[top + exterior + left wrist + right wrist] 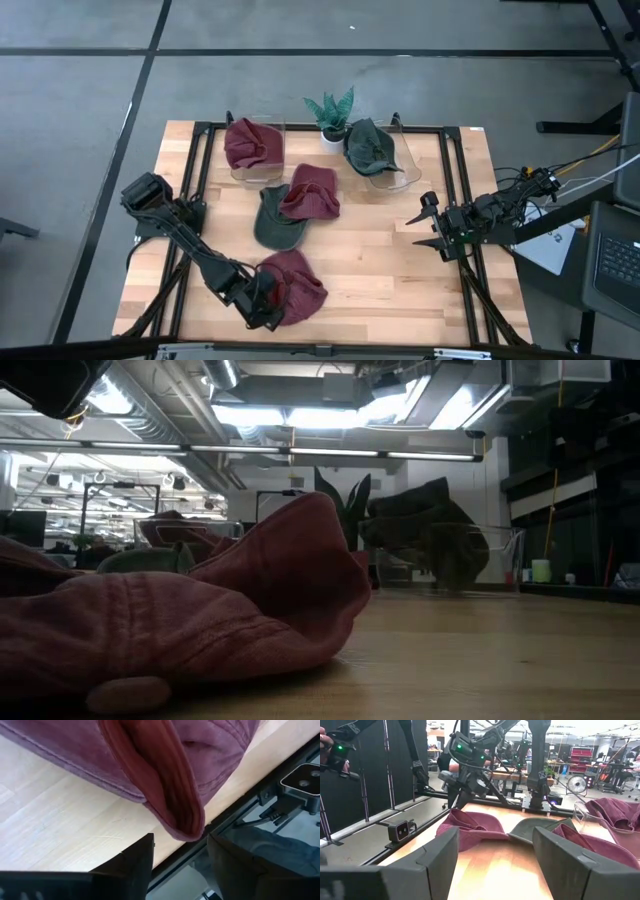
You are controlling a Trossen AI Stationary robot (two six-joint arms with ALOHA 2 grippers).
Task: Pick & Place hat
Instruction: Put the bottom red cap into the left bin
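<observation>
A maroon hat [298,287] lies crumpled on the wooden table near its near edge, left of centre; it fills the foreground of the low view [200,610]. My left gripper [262,300] slants down at the hat's left side, open. In the left wrist view its fingers [135,865] stand on either side of the end of a folded edge [182,815] of the hat, with a gap to each. My right gripper [432,225] waits level at the table's right side, open [495,865], with nothing between its fingers.
Mid-table a second maroon hat [312,192] lies partly on a dark green hat [272,225]. At the far edge stand two clear bins, one holding a maroon hat [250,145], one a green hat [372,148], with a small plant [330,112] between. Black rails [455,180] frame the table.
</observation>
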